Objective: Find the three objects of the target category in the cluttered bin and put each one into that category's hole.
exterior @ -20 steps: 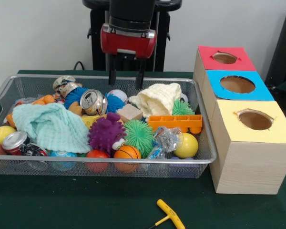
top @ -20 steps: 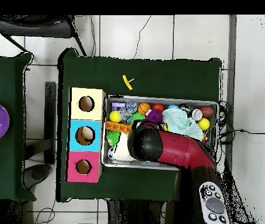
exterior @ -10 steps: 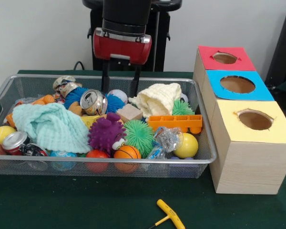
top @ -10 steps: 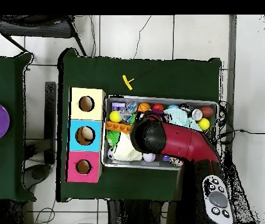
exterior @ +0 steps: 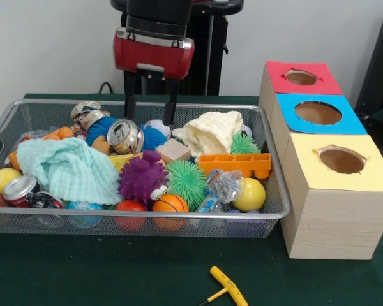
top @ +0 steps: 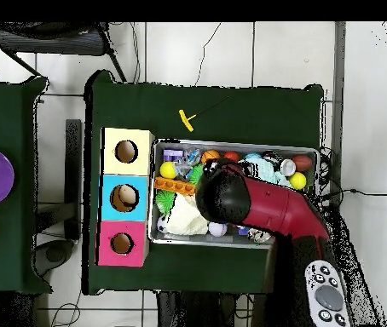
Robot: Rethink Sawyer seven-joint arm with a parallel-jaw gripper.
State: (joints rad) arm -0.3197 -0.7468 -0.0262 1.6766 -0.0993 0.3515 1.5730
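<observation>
**Desk:** Green-clothed table (exterior: 83, 274), mesh bin (exterior: 242, 106) full of toys. Where was the gripper (exterior: 150, 108)?

**Photographer:** It hung over the bin's middle, above the clutter and touching nothing. Its fingers (exterior: 129, 105) were spread and empty.

**Desk:** And what it was after?

**Photographer:** The target category was not shown. My guess is cans. The nearest can (exterior: 124, 136) lay on its side toward the bin's far side from the gripper and a little to picture left, rather than under the middle of the gap. A purple spiky ball (exterior: 158, 127) sat under the gap itself.

**Desk:** How did that can lie?

**Photographer:** Its top faced the camera, so its long axis ran roughly from the bin's far side to its near side, tipped a little. The fingers stood apart across the picture, so they would close across that axis. A shift toward the bin's far side and a little to picture left, then a straight drop, should have put it between them.

**Desk:** Other cans?

**Photographer:** One at the bin's near left corner (exterior: 19, 188), and what looked like a crushed one at the far left (exterior: 83, 109).

**Desk:** The holes?

**Photographer:** Red (exterior: 301, 77), blue (exterior: 318, 113) and yellow (exterior: 342, 159) ones, in boxes just beside the bin at picture right, on the other side of the gripper from the can.
</observation>
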